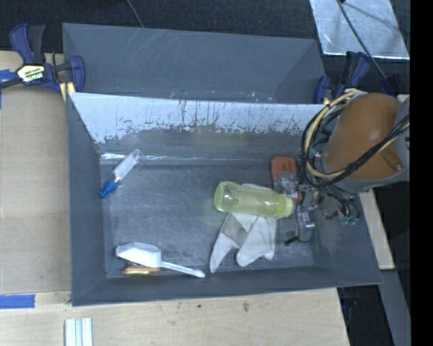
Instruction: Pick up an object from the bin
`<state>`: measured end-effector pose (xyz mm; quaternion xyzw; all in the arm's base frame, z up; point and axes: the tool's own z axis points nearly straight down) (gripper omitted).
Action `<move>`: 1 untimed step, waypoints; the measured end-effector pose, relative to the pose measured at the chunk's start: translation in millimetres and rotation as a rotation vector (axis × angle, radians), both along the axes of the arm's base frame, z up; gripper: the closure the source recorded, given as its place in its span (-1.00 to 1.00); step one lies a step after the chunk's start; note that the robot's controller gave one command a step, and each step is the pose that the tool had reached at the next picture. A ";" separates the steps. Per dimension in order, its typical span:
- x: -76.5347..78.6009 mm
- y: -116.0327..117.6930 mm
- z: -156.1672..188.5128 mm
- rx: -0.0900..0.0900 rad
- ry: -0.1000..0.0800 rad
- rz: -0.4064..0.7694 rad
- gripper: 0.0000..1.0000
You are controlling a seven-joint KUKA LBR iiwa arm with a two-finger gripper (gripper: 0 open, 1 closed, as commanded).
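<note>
Yellow-green bottle (251,199): translucent plastic, lying on its side on the floor of the bin (166,207), right of the middle. Its length runs left to right, and its right end is just beside the gripper (304,218).
Gripper position: low inside the bin by the right wall, just right of the bottle's right end. Whether it touches the bottle cannot be told.
Gripper state: the view does not settle whether it is released or clenched, so I cannot tell.
Wrist: the orange-brown cover (361,139), hung with yellow and black cables, sits over the bin's right rim.
White cloth (245,240): crumpled on the floor on the near side of the bottle, its far edge meeting the bottle's underside.
Reddish-brown piece (282,166): small, just far of the bottle's right end and near the wrist cables. Its kind is unclear.
White plastic spoon (150,256): near-left part of the floor, bowl to the left, thin handle pointing right towards the cloth.
Orange-brown stick (140,270): short, just beside the spoon's bowl on its near side, against the near wall.
Syringe (121,173): clear barrel with a blue tip, far-left part of the floor. It lies slanted with the blue end lower left, well apart from the bottle.
</note>
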<state>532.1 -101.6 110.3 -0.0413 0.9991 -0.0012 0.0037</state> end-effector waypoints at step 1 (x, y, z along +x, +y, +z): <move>10.0 27.0 -32.0 0.002 0.000 0.016 1.00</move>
